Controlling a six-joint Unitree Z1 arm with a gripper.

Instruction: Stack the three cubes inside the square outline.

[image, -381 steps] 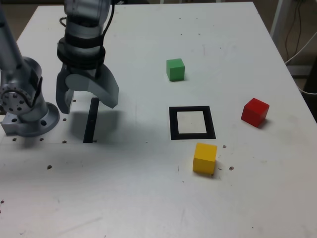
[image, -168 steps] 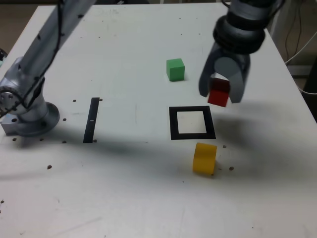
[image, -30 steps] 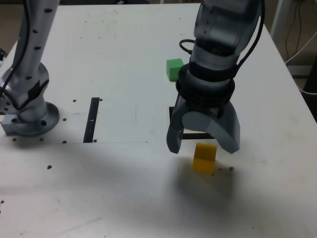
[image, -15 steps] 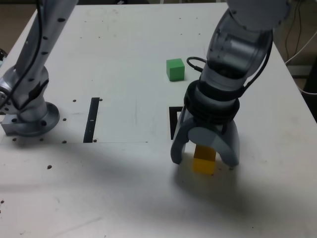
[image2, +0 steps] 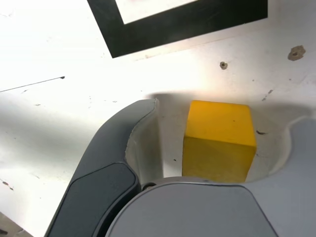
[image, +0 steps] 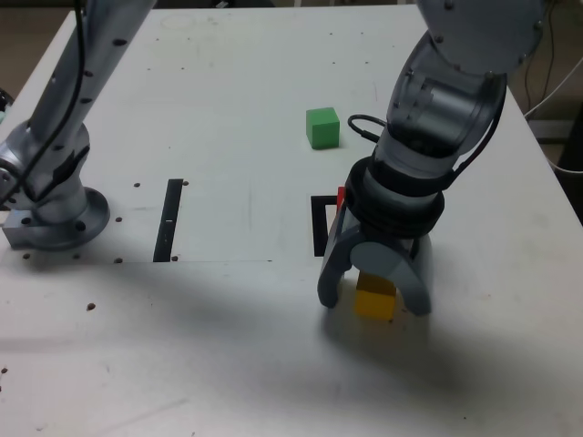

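The yellow cube [image: 374, 298] sits on the white table just in front of the square outline [image: 322, 225]. My gripper [image: 373, 301] is lowered over it, one finger on each side. In the wrist view the yellow cube [image2: 219, 138] lies between the fingers of the gripper [image2: 222, 118]; a gap still shows beside one finger [image2: 123, 148], so the jaws are open. The square outline [image2: 187, 22] is just beyond. Only a sliver of the red cube [image: 342, 195] shows behind the arm, at the outline. The green cube [image: 322, 127] stands alone farther back.
A narrow black strip [image: 168, 219] lies on the table at the exterior view's left, near the arm's base [image: 50, 214]. Small screw holes dot the tabletop. The table's right edge and a cable [image: 547, 91] are at the far right.
The gripper has come down over the yellow cube and its jaws have narrowed around it. The cube has not moved.
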